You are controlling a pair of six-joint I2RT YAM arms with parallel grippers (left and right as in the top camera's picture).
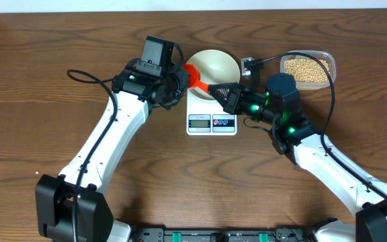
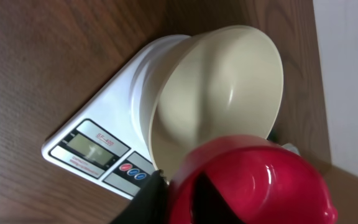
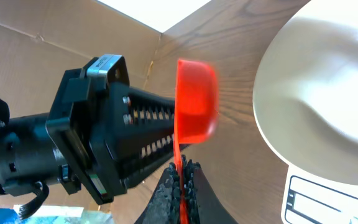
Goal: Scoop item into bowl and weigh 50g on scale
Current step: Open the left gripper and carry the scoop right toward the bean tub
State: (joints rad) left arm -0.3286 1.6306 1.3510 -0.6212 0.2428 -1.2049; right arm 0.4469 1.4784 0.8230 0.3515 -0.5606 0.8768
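The white bowl (image 1: 215, 65) stands empty on the white scale (image 1: 211, 123). A red scoop (image 1: 195, 75) hangs just over the bowl's left rim. My right gripper (image 1: 226, 93) is shut on its thin handle (image 3: 178, 155), seen clearly in the right wrist view (image 3: 182, 171). My left gripper (image 1: 178, 82) is opening on the wall of the scoop's cup (image 2: 247, 180), one finger outside it (image 2: 149, 198). No beans show in the scoop. The beans (image 1: 306, 67) lie in a clear tub at the back right. The bowl (image 2: 222, 93) and the scale's display (image 2: 92, 145) show in the left wrist view.
The clear plastic tub (image 1: 329, 62) sits right of the bowl, behind my right arm. A black cable (image 1: 274, 59) runs between the tub and the bowl. The left arm's body (image 3: 86, 143) fills the left of the right wrist view.
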